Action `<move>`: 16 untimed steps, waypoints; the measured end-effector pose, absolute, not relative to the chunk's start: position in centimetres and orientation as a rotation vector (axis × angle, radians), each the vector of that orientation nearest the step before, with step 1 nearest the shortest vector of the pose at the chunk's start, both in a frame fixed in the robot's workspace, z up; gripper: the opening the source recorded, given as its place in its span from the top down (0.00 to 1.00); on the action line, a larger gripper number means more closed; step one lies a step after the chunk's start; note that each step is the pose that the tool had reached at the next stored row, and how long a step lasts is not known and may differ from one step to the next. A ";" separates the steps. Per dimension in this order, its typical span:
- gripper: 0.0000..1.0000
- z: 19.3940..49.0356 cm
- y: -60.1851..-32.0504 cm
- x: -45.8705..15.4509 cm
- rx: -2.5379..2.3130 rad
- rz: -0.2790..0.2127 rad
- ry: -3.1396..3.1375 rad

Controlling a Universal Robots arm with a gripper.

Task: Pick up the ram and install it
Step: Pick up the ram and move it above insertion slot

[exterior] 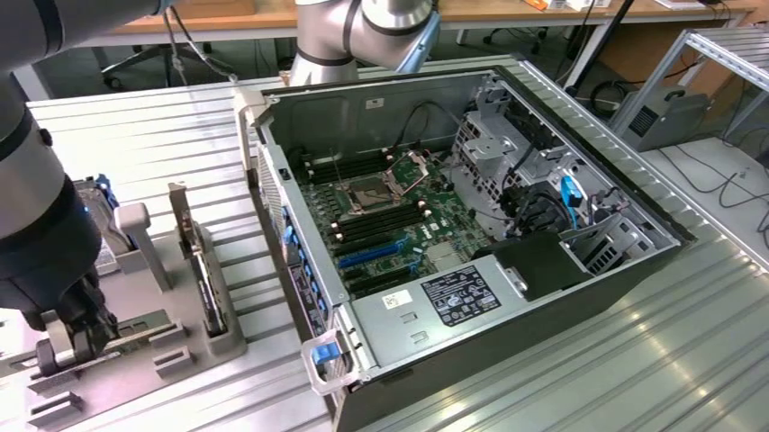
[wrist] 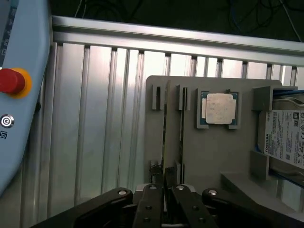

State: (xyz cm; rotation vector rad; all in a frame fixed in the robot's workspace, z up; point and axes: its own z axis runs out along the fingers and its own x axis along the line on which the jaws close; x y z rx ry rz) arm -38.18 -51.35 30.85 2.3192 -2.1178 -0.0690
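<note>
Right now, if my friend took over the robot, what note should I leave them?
Gripper: its fingers look shut on the ram.
Things: the ram is held above the grey holder, which sits to the exterior view's left of the open computer case.
Done: ram gripped.
Left: ram not yet installed in the case.

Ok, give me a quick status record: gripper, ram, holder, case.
gripper: shut on the ram, low over the parts holder
ram: lifted clear of its holder slot, between the fingertips
parts holder: grey, on the slatted table; also holds a CPU and a hard drive
computer case: open, motherboard exposed, to the exterior view's right of the holder
install: not yet done
</note>
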 end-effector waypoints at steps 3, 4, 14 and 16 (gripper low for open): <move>0.86 31.2 -51.4 -37.6 2.327 -0.080 -2.120; 0.86 31.4 -51.4 -37.4 2.331 -0.086 -2.121; 0.86 33.5 -51.6 -35.8 2.369 -0.149 -2.138; 0.86 34.0 -51.6 -35.2 2.375 -0.157 -2.140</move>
